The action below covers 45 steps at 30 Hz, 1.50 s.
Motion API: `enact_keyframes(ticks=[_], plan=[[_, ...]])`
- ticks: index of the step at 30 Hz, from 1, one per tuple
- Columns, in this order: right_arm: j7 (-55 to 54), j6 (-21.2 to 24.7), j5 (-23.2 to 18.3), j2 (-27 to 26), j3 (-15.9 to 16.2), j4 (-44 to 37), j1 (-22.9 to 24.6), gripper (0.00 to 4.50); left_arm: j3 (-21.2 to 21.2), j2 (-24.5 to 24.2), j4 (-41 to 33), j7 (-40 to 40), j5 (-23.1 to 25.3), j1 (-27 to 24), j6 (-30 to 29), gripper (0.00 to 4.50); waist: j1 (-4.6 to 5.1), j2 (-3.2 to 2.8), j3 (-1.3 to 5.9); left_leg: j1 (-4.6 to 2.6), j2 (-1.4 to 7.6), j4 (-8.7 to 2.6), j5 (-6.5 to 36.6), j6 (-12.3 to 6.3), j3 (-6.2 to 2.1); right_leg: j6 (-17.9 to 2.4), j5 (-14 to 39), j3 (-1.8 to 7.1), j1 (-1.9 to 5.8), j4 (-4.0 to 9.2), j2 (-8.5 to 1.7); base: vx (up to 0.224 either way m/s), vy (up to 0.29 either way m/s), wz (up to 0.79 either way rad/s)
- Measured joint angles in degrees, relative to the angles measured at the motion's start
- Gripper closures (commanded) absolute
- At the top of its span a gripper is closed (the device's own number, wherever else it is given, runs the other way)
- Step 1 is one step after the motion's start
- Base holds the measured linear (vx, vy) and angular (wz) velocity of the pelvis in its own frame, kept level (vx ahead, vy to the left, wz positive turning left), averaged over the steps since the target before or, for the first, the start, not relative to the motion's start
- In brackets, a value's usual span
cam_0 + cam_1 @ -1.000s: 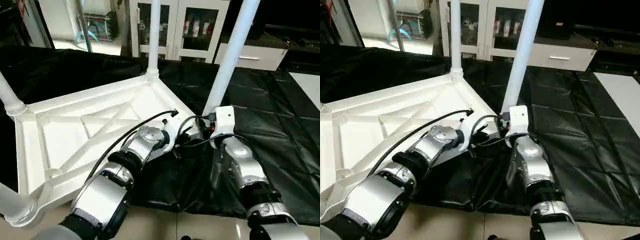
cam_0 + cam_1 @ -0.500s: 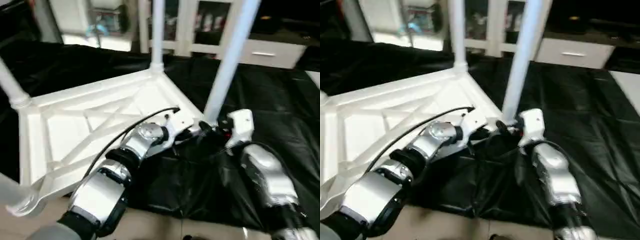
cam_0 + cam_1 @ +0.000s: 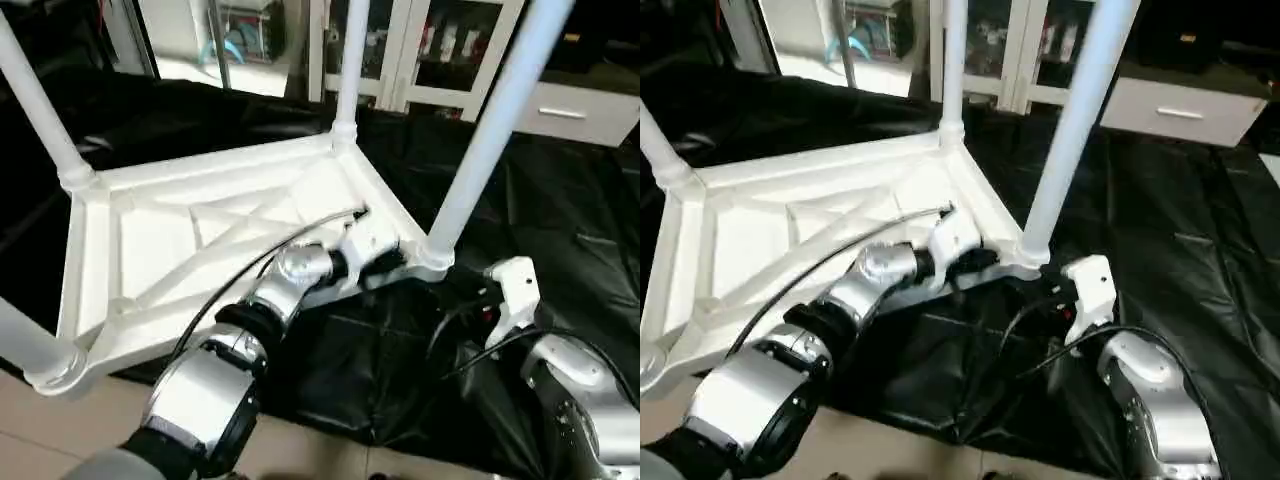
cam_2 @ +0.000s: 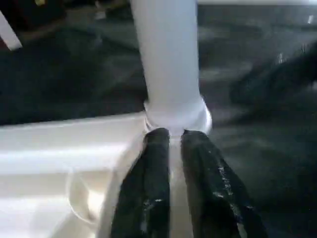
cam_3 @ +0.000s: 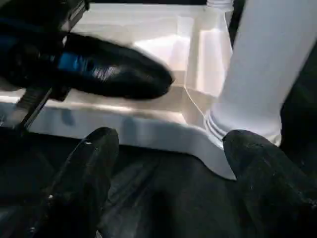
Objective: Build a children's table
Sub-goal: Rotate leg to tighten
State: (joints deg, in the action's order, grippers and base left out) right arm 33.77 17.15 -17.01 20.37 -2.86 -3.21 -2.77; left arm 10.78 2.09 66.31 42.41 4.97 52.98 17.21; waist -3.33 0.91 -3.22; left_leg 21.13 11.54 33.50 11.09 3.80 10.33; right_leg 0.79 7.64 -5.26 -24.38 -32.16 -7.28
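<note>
The children's table lies upside down on a black sheet, its ribbed white tabletop (image 3: pixel 150 250) facing up. Legs stand in its corner sockets: the near right leg (image 3: pixel 490 130), the far leg (image 3: pixel 350 70), the left leg (image 3: pixel 35 100) and the near left leg (image 3: pixel 20 340). My left gripper (image 4: pixel 176 136) is at the rim beside the near right socket, its black fingers (image 4: pixel 156 163) pressed close together with the thin white rim between them. My right gripper (image 5: pixel 173 139) stands wide open, low over the sheet and a little short of that leg's base (image 5: pixel 257 114), holding nothing.
The black sheet (image 3: pixel 560 200) spreads to the right and behind the table. Glass-door cabinets (image 3: pixel 440 50) and a white drawer unit (image 3: pixel 570 110) line the back. Bare tiled floor (image 3: pixel 60 430) shows at the near left.
My right gripper has let go of the rim by the near right leg, opened wide and drawn back toward me. My left gripper stays at the rim. The camera has shifted.
</note>
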Motion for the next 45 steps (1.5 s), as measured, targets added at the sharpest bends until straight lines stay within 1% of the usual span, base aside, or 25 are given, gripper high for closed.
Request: enact_keyframes(ticks=[1, 2, 3, 6, 7, 8, 9, 10, 12, 13, 15, 16, 19, 23, 26, 27, 31, 34, 36, 39, 40, 42, 43, 44, 45], plan=[[0.5, 0.2, -0.8, 0.0, 0.0, -0.6, 0.0, 0.79, -1.0, -0.7, -1.5, 1.8, -1.3, -0.3, -0.4, 3.60, 0.03, 0.07, -0.04, 0.02, 0.00, 0.00, 0.0, 0.00, 0.02, 0.0, 0.0, 0.00, -0.04, 0.00, 0.00, 0.000, 0.000, 0.00], [0.8, 0.2, -1.2, 0.0, 0.0, -0.9, -0.1, 0.79, -1.7, -1.5, -3.4, 3.2, -2.6, -0.8, -1.1, 3.33, 0.05, 0.11, -0.06, 0.01, 0.02, 0.00, 0.0, 0.00, 0.02, 0.0, 0.0, 0.00, -0.04, -0.02, 0.01, 0.000, 0.000, 0.00], [1.2, 0.3, -1.5, -0.1, 0.0, -1.2, -0.2, 0.79, -2.4, -2.4, -6.2, 4.8, -3.9, -1.7, -2.7, 3.23, 0.05, 0.13, -0.07, 0.00, 0.04, -0.01, 0.0, 0.00, 0.03, 0.0, 0.0, 0.00, -0.04, -0.07, 0.01, 0.000, 0.000, 0.00], [1.5, 0.4, -2.1, -0.2, 0.1, -1.3, -0.4, 0.79, -3.2, -6.6, -15.2, 10.4, -6.6, -5.3, -9.4, 3.20, -0.02, 0.22, -0.10, -0.02, 0.12, -0.02, 0.0, 0.00, 0.09, 0.0, 0.0, -0.01, -0.05, -0.22, 0.05, 0.000, 0.000, 0.00], [1.5, 0.5, -2.2, -0.2, 0.1, -1.3, -0.4, 0.79, -3.0, -8.3, -17.6, 12.3, -7.0, -6.7, -11.4, 3.03, -0.07, 0.22, -0.10, -0.08, 0.17, 0.01, 0.0, 0.01, 0.12, 0.0, 0.0, -0.03, -0.05, -0.24, 0.07, 0.000, 0.000, 0.00], [1.6, 0.5, -2.3, -0.2, 0.4, -1.4, -0.5, 0.79, -2.6, -9.9, -20.9, 14.1, -7.4, -8.7, -13.6, 3.03, -0.02, 0.23, -0.10, -0.08, 0.19, 0.02, 0.0, 0.02, 0.18, 0.0, 0.0, -0.02, -0.08, -0.26, 0.08, 0.000, 0.000, 0.00], [1.8, 0.8, -2.4, -0.3, 1.0, -1.4, -0.8, 0.79, -1.3, -12.6, -26.1, 17.0, -7.8, -11.4, -16.8, 2.79, 0.16, 0.28, -0.13, -0.08, 0.22, 0.00, 0.0, 0.02, 0.25, 0.0, 0.0, 0.05, -0.14, -0.36, 0.08, 0.000, 0.000, 0.00], [2.5, 1.1, -2.7, -0.4, 1.3, -1.8, -0.7, 0.79, 1.5, -18.1, -34.6, 22.9, -8.7, -16.1, -22.1, 2.78, 0.46, 0.59, -0.28, -0.10, 0.29, 0.04, 0.1, 0.14, 0.43, -0.1, 0.3, 0.20, -0.27, -0.80, 0.09, 0.000, 0.000, 0.00], [3.1, 1.5, -2.7, 0.0, 1.3, -1.8, -0.5, 0.79, 2.8, -23.3, -40.6, 27.5, -9.2, -19.5, -27.5, 2.71, 0.29, 0.95, -0.32, -0.10, 0.37, 0.17, 0.2, 0.48, 0.56, -0.1, 0.4, 0.20, -0.61, -1.06, 0.16, 0.000, 0.000, 0.00], [3.3, 1.6, -2.7, 0.1, 1.4, -1.7, -0.5, 0.79, 3.8, -25.9, -43.9, 29.8, -9.3, -21.0, -30.4, 2.58, -0.03, 1.01, -0.32, -0.07, 0.42, 0.16, 0.1, 0.64, 0.62, -0.1, 0.4, 0.20, -0.62, -1.09, 0.20, 0.000, 0.000, 0.00], [3.8, 1.6, -2.7, 0.1, 1.9, -1.8, -0.7, 0.79, 5.1, -29.0, -48.2, 32.4, -9.3, -22.1, -33.8, 2.58, -0.52, 1.03, -0.31, -0.12, 0.42, 0.16, 0.0, 0.76, 0.82, -0.1, 0.4, 0.29, -0.53, -1.11, 0.17, 0.000, 0.000, 0.00], [3.9, 1.6, -2.7, 0.0, 2.4, -1.7, -0.9, 0.79, 5.9, -30.6, -50.6, 33.5, -8.6, -22.4, -35.4, 2.58, -0.58, 1.09, -0.28, -0.15, 0.43, 0.16, 0.0, 0.80, 1.02, -0.1, 0.4, 0.56, -0.52, -1.16, 0.17, 0.000, 0.000, 0.00], [4.0, 1.6, -2.7, 0.0, 2.9, -1.7, -1.3, 0.79, 7.8, -33.7, -54.8, 34.1, -6.1, -23.4, -39.5, 2.58, -0.27, 1.19, -0.22, -0.33, 0.27, 0.29, 0.0, 0.80, 1.16, -0.1, 0.4, 1.45, -0.51, -1.38, 0.26, 0.000, 0.000, 0.00], [3.9, 1.6, -2.6, 0.0, 2.9, -1.6, -1.4, 0.79, 8.7, -31.5, -53.6, 28.4, -2.2, -22.9, -38.9, 2.58, -0.22, 1.55, -0.02, -0.21, 0.27, 0.46, 0.0, 0.79, 1.15, 0.2, 0.5, 1.80, -0.46, -1.38, 0.44, 0.000, 0.000, 0.00], [3.7, 1.5, -2.4, -0.2, 3.4, -1.2, -2.2, 0.79, 11.0, -28.6, -47.1, 19.7, 2.7, -18.8, -35.1, 2.58, -0.23, 1.64, 0.03, -0.18, 0.34, 0.50, 0.0, 0.78, 1.12, 0.3, 0.5, 2.34, -0.32, -1.40, 0.84, 0.000, 0.000, 0.00], [3.6, 1.4, -2.4, -0.3, 3.4, -1.2, -2.3, 0.79, 11.5, -28.6, -45.1, 17.0, 4.3, -17.8, -34.1, 2.58, -0.10, 1.65, 0.04, -0.18, 0.34, 0.50, 0.0, 0.78, 1.04, 0.3, 0.5, 2.52, -0.33, -1.40, 0.98, 0.000, 0.000, 0.00], [3.2, 1.4, -2.3, -0.2, 3.3, -1.1, -1.6, 0.79, 12.9, -29.0, -38.0, 6.9, 10.8, -14.5, -30.8, 2.58, 0.67, 1.67, 0.06, -0.04, 0.32, 0.50, 0.0, 0.80, 0.68, 0.4, 0.5, 2.45, -0.44, -1.39, 1.16, 0.000, 0.000, 0.00], [2.7, 1.3, -1.9, -0.3, 3.3, -1.2, -1.6, 0.79, 13.6, -28.9, -32.5, 0.7, 13.8, -12.5, -27.2, 2.58, 1.05, 1.67, 0.06, -0.03, 0.31, 0.50, 0.0, 0.81, 0.32, 0.4, 0.5, 2.45, -0.56, -1.21, 1.43, 0.000, 0.000, 0.00], [2.5, 1.2, -1.9, -0.6, 3.3, -1.2, -1.4, 0.79, 13.3, -28.9, -30.6, -2.0, 14.3, -12.3, -24.9, 2.58, 1.02, 1.65, 0.07, 0.03, 0.32, 0.50, -0.1, 1.01, -0.01, 0.4, 0.5, 2.55, -0.53, -1.09, 1.72, 0.000, 0.000, 0.00], [2.3, 1.2, -1.9, -1.3, 3.4, -1.3, -1.2, 0.79, 9.4, -27.3, -30.9, -2.4, 11.0, -13.3, -20.5, 2.58, 0.61, 1.63, 0.08, 0.15, 0.32, 0.53, -0.2, 1.10, -0.25, 0.0, 0.2, 2.65, -0.52, -1.05, 1.91, 0.000, 0.000, 0.00], [2.3, 1.1, -1.9, -1.6, 3.4, -1.9, -0.8, 0.79, 5.8, -25.2, -33.9, -1.1, 6.5, -15.6, -19.0, 2.58, 0.28, 1.49, 0.15, 0.14, 0.31, 0.54, -0.2, 1.11, -0.23, -0.1, 0.0, 2.71, -0.50, -1.06, 1.90, 0.000, 0.000, 0.00], [2.3, 0.9, -2.2, -1.8, 3.4, -2.6, 0.3, 0.79, 1.8, -21.3, -39.4, 0.8, -0.2, -19.4, -17.8, 2.58, -0.34, 1.39, 0.20, 0.12, 0.32, 0.54, -0.2, 1.12, -0.21, -0.3, -0.1, 2.73, -0.45, -1.08, 1.91, 0.031, 0.005, 0.01], [2.3, 0.9, -2.7, -2.6, 3.6, -2.9, 0.0, 0.79, -0.8, -18.9, -44.0, 2.7, -6.3, -23.0, -19.1, 2.28, -0.57, 1.14, 0.25, 0.25, 0.37, 0.53, -0.2, 1.12, -0.23, -0.3, 0.0, 2.67, -0.54, -1.00, 1.96, 0.064, 0.014, -0.02], [2.3, 0.7, -3.3, -3.1, 3.4, -3.6, 0.3, 0.79, -2.9, -17.1, -48.5, 4.5, -11.8, -26.7, -20.2, 2.23, -0.47, 1.00, 0.29, 0.19, 0.36, 0.54, -0.1, 1.06, -0.09, -0.4, 0.1, 2.81, -0.59, -1.05, 1.97, 0.064, 0.014, -0.02], [2.4, 0.5, -3.7, -3.4, 3.4, -3.9, 0.4, 0.79, -3.7, -16.6, -52.0, 6.2, -16.2, -29.6, -21.6, 2.23, -0.21, 0.93, 0.32, 0.29, 0.36, 0.47, 0.0, 0.98, -0.04, -0.5, 0.2, 2.82, -0.57, -1.11, 1.98, 0.000, 0.000, 0.00]])
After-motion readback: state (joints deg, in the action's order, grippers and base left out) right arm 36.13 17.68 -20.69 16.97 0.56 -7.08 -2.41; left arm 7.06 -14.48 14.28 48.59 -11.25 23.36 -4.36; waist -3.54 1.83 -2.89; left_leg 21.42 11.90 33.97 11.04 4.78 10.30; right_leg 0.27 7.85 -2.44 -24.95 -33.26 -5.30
